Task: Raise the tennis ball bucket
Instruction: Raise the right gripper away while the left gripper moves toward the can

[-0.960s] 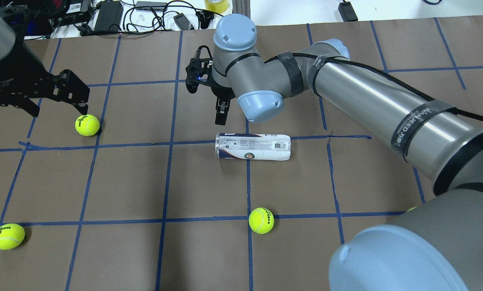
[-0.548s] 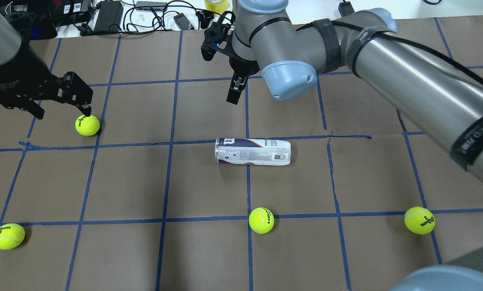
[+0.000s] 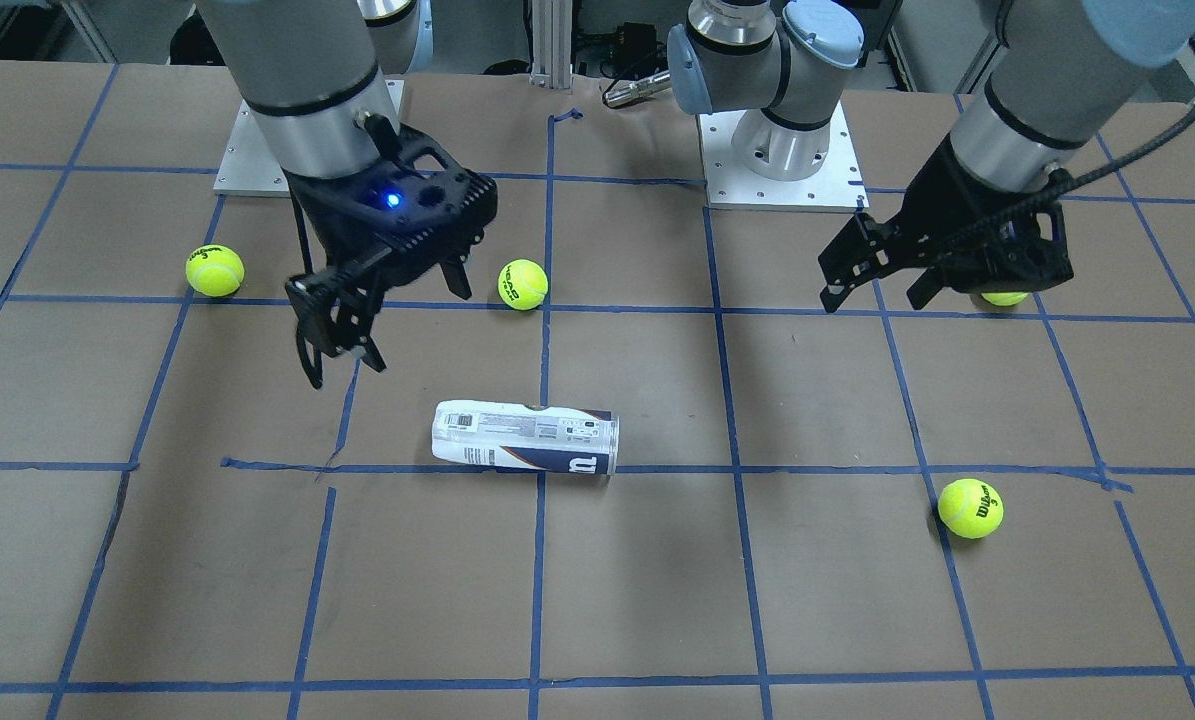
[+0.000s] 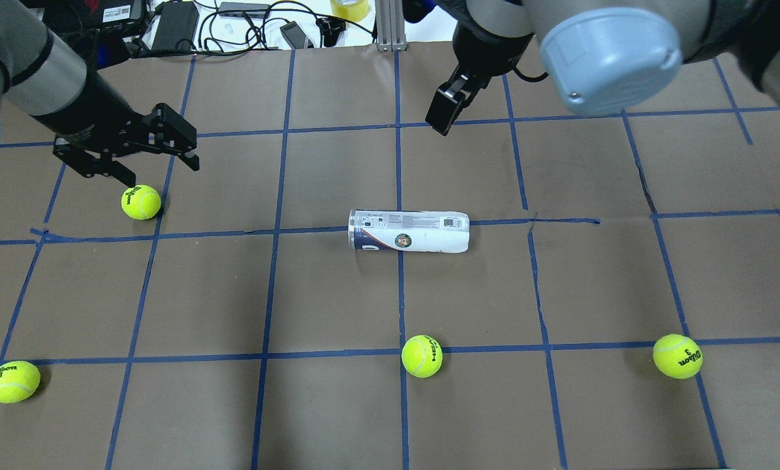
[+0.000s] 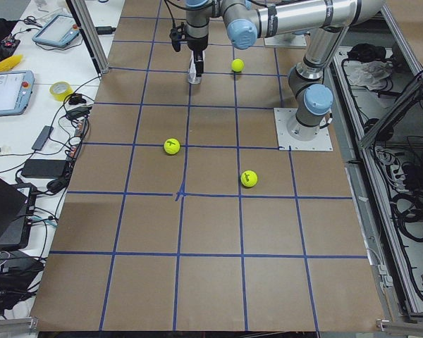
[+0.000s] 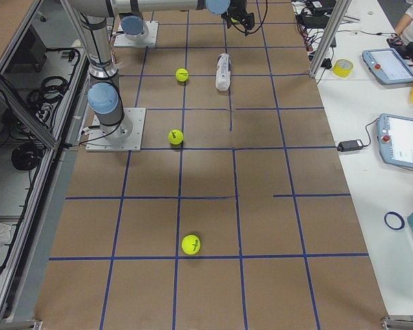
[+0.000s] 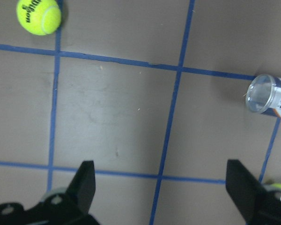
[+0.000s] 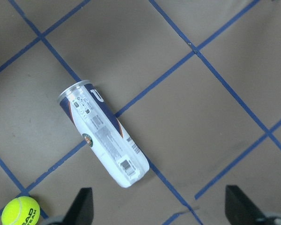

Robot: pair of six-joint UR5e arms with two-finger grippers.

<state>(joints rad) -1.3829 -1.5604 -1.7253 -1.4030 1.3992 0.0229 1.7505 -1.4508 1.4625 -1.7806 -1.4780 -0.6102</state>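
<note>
The tennis ball bucket (image 4: 408,230) is a clear tube with a white and navy label. It lies on its side on the brown table, free of both grippers. It also shows in the front view (image 3: 524,438), the right wrist view (image 8: 103,133) and at the edge of the left wrist view (image 7: 267,95). My right gripper (image 3: 392,320) is open and empty, raised above the table to the far right of the tube (image 4: 443,114). My left gripper (image 4: 161,170) is open and empty, well left of the tube, over a tennis ball (image 4: 141,202).
Other yellow-green tennis balls lie on the table at the near left (image 4: 13,381), the near middle (image 4: 421,356) and the near right (image 4: 677,356). Cables and devices (image 4: 174,26) lie beyond the far table edge. Blue tape lines grid the table.
My right arm has risen and swung its gripper away from the tube, farther back and to the right. The tube has rolled a little in place. My left gripper has shifted right.
</note>
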